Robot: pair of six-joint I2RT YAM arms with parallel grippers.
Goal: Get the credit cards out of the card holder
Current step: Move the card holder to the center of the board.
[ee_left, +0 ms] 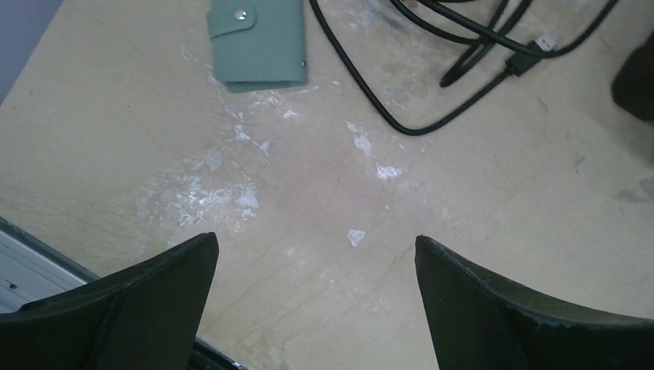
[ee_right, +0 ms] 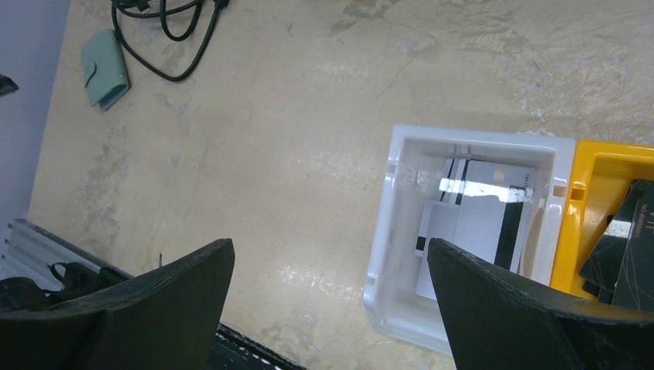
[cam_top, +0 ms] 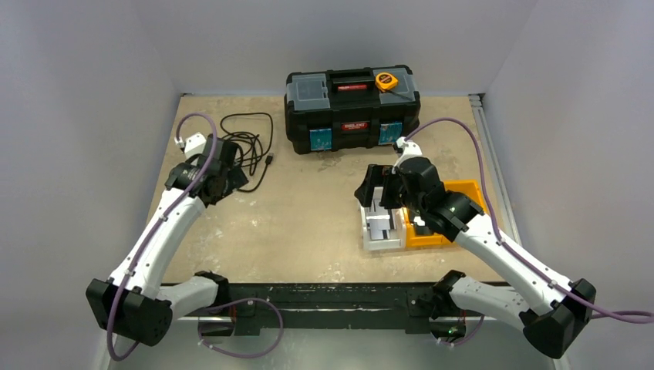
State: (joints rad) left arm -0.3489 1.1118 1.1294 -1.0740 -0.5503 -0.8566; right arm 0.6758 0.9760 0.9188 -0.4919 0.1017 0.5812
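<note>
Well beyond the left gripper lies the card holder.

Overhead, plus downward wrists sharing card holder

A black toolbox stands at the far edge of the beige table. On the right part of its lid lies a yellow tape measure. Left of the toolbox, a black cable lies in loose loops. In front of the toolbox, toward the right, a white bin and an orange bin stand side by side, touching.
</note>
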